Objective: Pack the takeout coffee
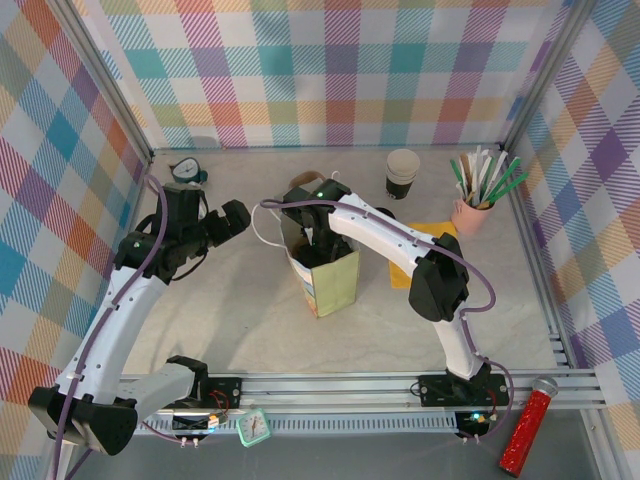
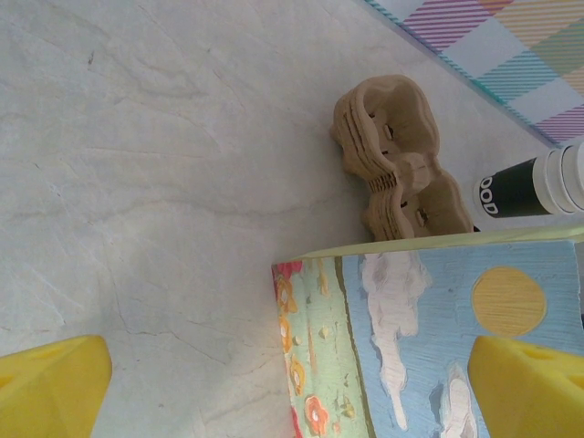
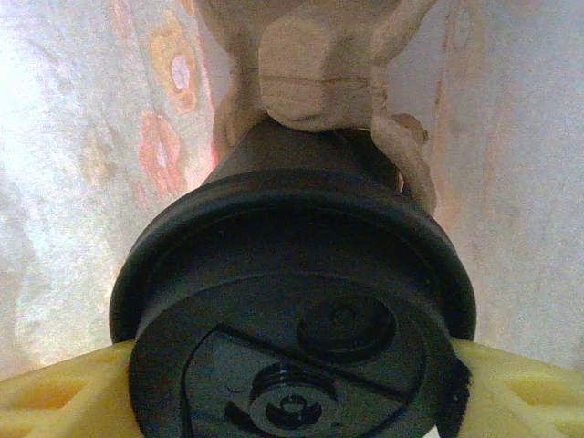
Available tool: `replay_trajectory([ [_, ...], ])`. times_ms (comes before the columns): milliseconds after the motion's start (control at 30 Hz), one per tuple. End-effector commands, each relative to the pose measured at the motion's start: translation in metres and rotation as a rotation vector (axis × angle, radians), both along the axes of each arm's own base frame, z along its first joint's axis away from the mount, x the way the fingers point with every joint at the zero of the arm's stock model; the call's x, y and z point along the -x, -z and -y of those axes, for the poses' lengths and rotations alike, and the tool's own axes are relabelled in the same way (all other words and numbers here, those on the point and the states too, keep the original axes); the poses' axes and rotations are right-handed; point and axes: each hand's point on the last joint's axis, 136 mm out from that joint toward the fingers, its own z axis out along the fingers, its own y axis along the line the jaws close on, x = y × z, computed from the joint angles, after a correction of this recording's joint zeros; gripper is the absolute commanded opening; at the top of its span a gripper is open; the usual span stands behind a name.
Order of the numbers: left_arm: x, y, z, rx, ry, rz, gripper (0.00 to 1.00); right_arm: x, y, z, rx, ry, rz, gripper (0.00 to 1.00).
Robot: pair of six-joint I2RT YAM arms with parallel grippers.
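Note:
The takeout coffee, a black cup under a glossy black lid, is down inside the paper bag. My right gripper is shut on it, with a yellow finger pressed against each side of the lid. A brown pulp carrier lies just past the cup's base. In the top view the right gripper reaches into the bag's open mouth. My left gripper hovers left of the bag, open and holding nothing. In the left wrist view the left gripper frames the bag's painted wall.
A stack of pulp carriers lies on the table behind the bag. A stack of white paper cups with a black band and a pink holder of straws stand at the back right. A yellow napkin lies under the right arm. A teal timer sits back left.

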Motion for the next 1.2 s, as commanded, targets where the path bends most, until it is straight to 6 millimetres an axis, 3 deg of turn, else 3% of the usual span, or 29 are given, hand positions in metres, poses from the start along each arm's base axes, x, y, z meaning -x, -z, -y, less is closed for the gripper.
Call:
replay_trajectory([
  [0, -0.0043, -0.0156, 0.0009, 0.027, -0.004, 0.042, 1.0, -0.0004, 0.0636, 0.023, 0.181, -0.016, -0.065, 0.74],
  [1167, -0.0027, -0.014, 0.0012, 0.032, -0.003, 0.037, 1.0, -0.0004, 0.0588, 0.0238, 0.174, -0.011, -0.058, 0.74],
])
